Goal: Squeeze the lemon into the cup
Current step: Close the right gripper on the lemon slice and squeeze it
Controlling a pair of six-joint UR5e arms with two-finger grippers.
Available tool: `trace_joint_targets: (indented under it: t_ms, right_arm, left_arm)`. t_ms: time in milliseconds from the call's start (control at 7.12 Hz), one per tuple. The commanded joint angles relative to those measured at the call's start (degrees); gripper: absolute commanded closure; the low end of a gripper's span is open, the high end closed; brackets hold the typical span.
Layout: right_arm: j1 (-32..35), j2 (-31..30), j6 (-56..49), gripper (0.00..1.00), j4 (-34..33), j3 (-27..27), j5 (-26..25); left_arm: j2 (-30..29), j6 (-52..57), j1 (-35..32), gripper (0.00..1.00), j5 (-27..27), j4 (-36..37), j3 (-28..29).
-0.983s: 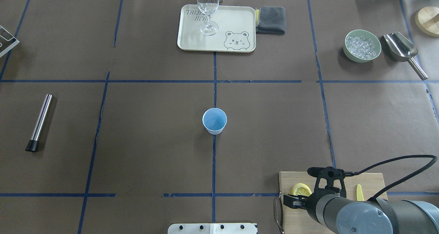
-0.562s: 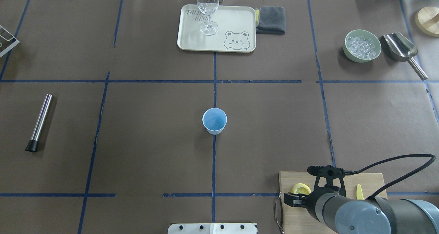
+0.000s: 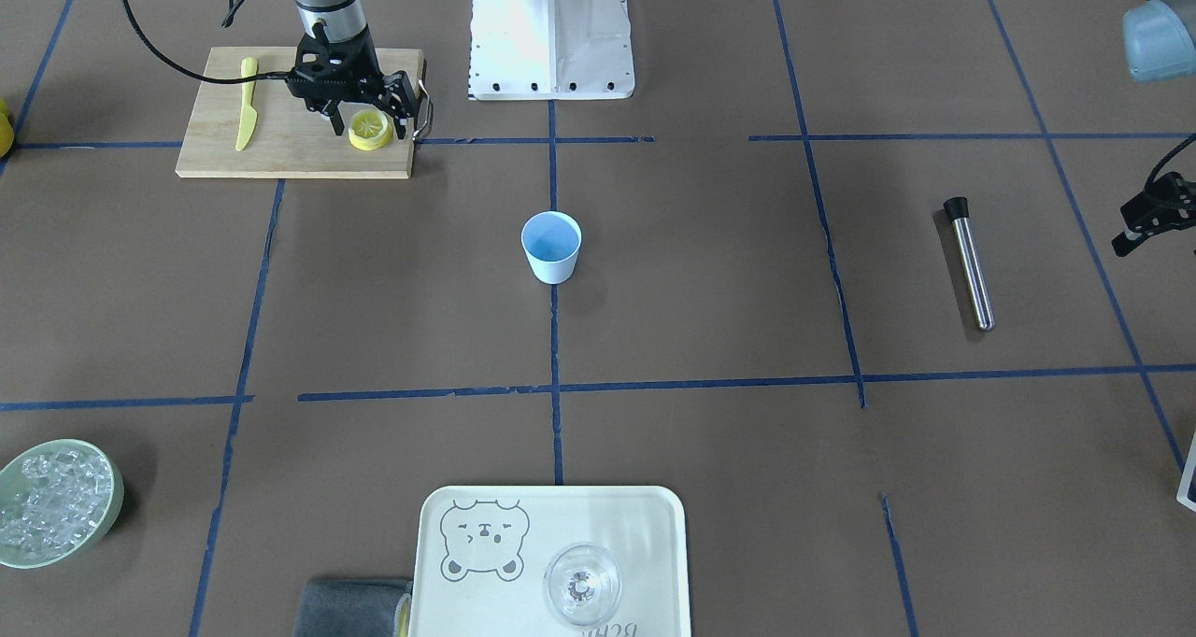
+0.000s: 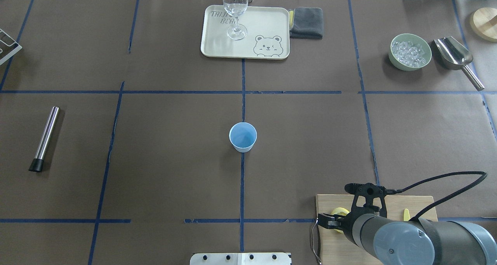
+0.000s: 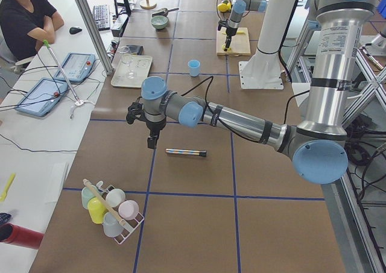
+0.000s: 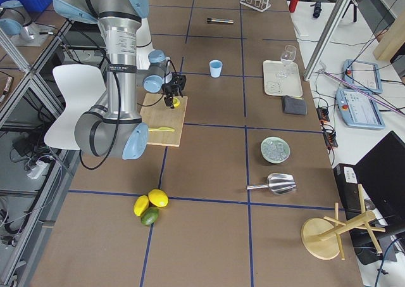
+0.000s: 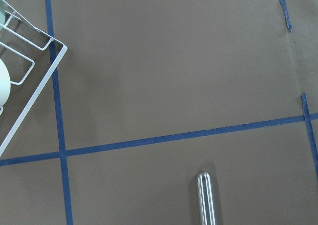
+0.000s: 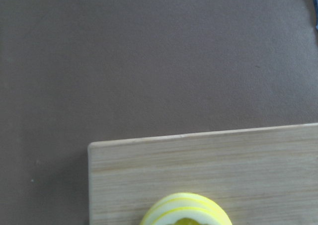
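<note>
Brown paper covers the counter point(image 4: 174, 121), cut into large fields by blue tape lines point(image 4: 242, 78). Taking the overhead view as a clock face with 12 o'clock away from the robot, the cup point(image 4: 242, 136) stands upright at the centre, on the middle tape line, its mouth open upward and well apart from everything else.

At about 5 o'clock from it, against the counter's near edge, lies a wooden cutting board point(image 4: 411, 204). The lemon point(image 3: 370, 131) rests cut face up close to the board's 10 o'clock corner, near both of that corner's edges. The right end effector point(image 3: 371, 133) hangs low over it, released: its black fingers point(image 3: 405, 125) stand on either side of the rind without pressing it. A slim yellow knife point(image 3: 246, 105) lies at the board's 3 o'clock side.

The stretch between board and cup is plain paper crossed by one tape line.

A tray point(image 4: 264, 24) with a stemmed glass point(image 4: 236, 12) sits at 12 o'clock, a bowl of ice point(image 4: 396, 61) at 2 o'clock, and a steel tube point(image 4: 46, 136) at 9 o'clock. The left end effector point(image 5: 151, 142) hovers just beside that tube, near the counter's 9 o'clock end; it is released.
</note>
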Motion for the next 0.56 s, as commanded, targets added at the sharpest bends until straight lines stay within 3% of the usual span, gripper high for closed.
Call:
trace_joint_targets:
  t_ms: [0,281,421]
  right_arm:
    - [0.5,0.1,0.0,0.0,0.1,-0.1,0.4]
    - [0.6,0.1,-0.1,0.0,0.1,0.2,0.5]
    - [0.7,0.1,-0.1,0.08,0.1,0.2,0.6]
  left_arm:
    - [0.0,0.0,0.0,0.0,0.0,0.0,-0.1]
    - [0.0,-0.1,0.0,0.0,0.0,0.1,-0.2]
    - [0.0,-0.1,0.0,0.0,0.0,0.1,-0.2]
